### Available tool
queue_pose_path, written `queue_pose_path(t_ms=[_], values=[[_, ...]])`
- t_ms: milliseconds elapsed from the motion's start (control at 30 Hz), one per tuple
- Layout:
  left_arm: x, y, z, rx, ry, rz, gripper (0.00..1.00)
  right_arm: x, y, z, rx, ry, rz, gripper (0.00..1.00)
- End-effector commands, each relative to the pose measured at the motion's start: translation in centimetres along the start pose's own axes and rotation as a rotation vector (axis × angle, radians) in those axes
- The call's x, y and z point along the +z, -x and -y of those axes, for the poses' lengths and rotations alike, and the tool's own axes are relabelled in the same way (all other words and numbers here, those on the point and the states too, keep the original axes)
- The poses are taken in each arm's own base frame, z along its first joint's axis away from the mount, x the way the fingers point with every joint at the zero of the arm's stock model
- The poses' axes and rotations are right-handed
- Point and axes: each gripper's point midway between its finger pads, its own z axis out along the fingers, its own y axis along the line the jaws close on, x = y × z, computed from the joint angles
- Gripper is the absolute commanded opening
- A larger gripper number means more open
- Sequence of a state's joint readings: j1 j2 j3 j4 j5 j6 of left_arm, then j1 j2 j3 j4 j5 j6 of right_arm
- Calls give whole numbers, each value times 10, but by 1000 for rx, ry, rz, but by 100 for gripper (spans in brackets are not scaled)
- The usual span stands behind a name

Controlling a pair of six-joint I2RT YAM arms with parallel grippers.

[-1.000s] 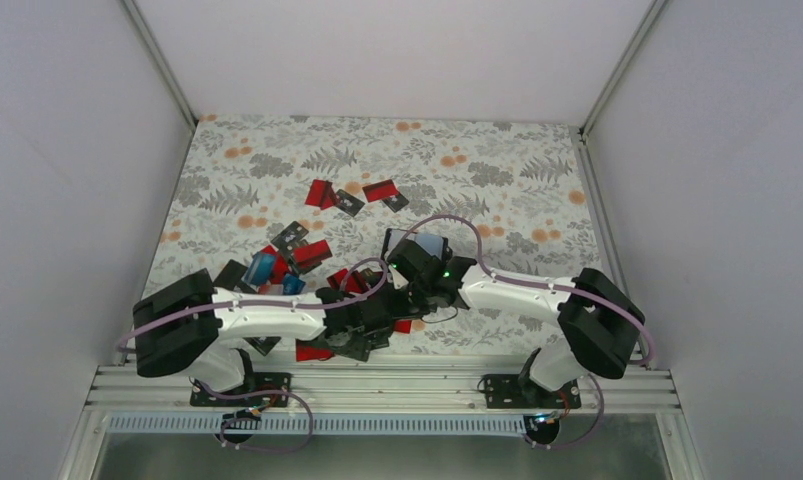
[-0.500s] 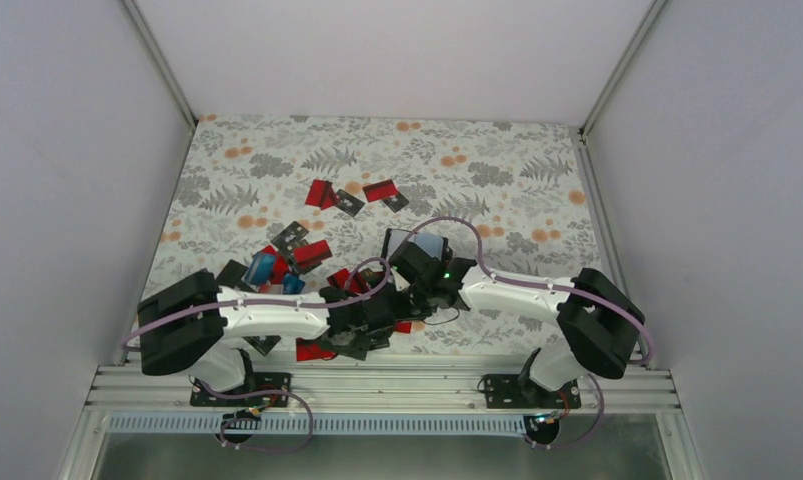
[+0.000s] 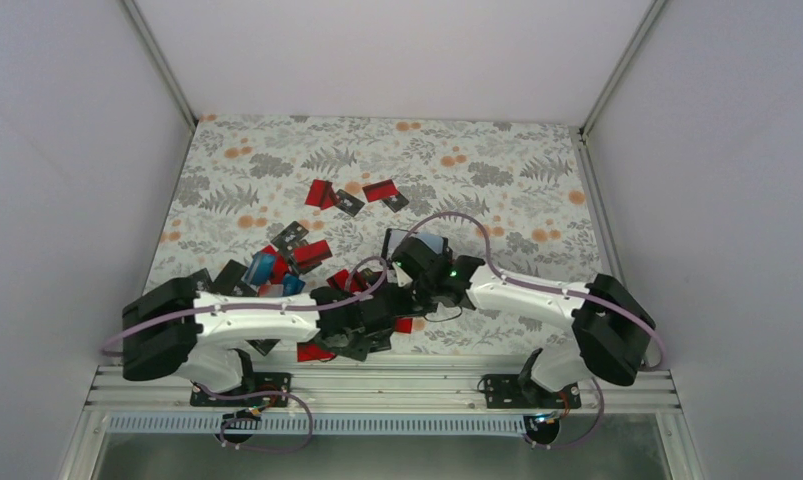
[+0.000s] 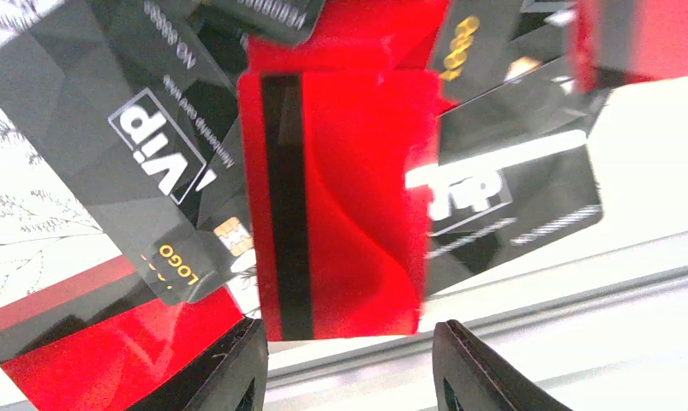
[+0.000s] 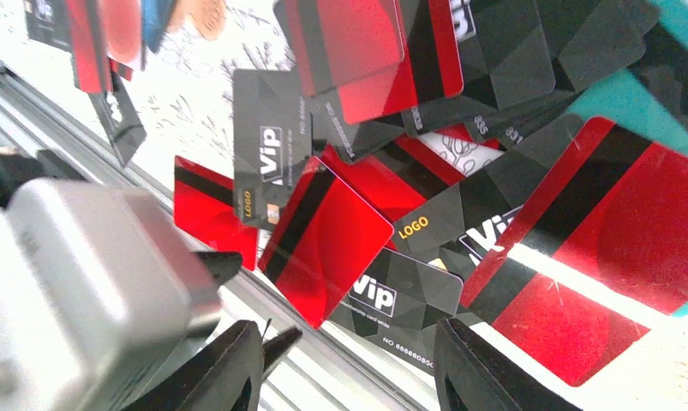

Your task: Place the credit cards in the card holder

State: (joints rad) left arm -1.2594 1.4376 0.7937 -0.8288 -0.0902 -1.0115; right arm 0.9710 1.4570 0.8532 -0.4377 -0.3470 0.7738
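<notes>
**Credit cards** [image 3: 282, 262]: Scattered over the patterned table [image 3: 497, 170]. A main heap is seen at the near left and a small group [image 3: 352, 197] farther back. More cards are packed under both wrists, beside the near edge rail [image 4: 580, 295].

**Red card** [image 4: 336, 205], black stripe showing: Framed between the tips of the left gripper [image 4: 349, 342], with its lower corners at or against the fingers. The jaws are drawn part-way in. Whether the card is pinched across its width or only bracketed cannot be told.

**Right gripper** [image 5: 349, 330]: The jaws are held half apart and nothing is seen between them. It is poised over overlapped red and black cards, just beside the left wrist.

**Card holder**: Not picked out with certainty in any view; it is possibly hidden beneath the arms.

**Hazards judged:**
- A thin card taken by its edges may be bowed and sprung out of the grip.
- The black VIP card [image 4: 152, 171] is lapped under the red one, so a second card may be dragged along.
- With the rail so near, a nudged card may be pushed off the table and lost beyond reach.
- The wrists are crowded together, so contact is risked if either is swung.
- Until the holder is located, insertion cannot be lined up, and a skewed corner may be caught at its mouth.
</notes>
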Motion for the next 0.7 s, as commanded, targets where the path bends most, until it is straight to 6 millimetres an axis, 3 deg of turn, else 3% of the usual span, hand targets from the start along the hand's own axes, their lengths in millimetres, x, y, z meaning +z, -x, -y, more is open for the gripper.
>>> queue_pose_path(t_ms=[0,100,200,300,500,667], values=[[-28,13,10,-28,-63,64,50,-21,14,-5,-13,9,70,52],[-33,14,13,-17,-88,75,62,-25,10,2,-2,7,72,53],[-25,12,12,33,-57,52,78,-26,5,9,11,6,72,53],[-16,11,6,106,34,31,86,-26,2,12,19,11,68,53],[-18,14,14,271,154,38,88,-30,1,15,24,13,78,53],[-13,8,18,373,232,-11,85,-32,-2,19,31,15,83,53]])
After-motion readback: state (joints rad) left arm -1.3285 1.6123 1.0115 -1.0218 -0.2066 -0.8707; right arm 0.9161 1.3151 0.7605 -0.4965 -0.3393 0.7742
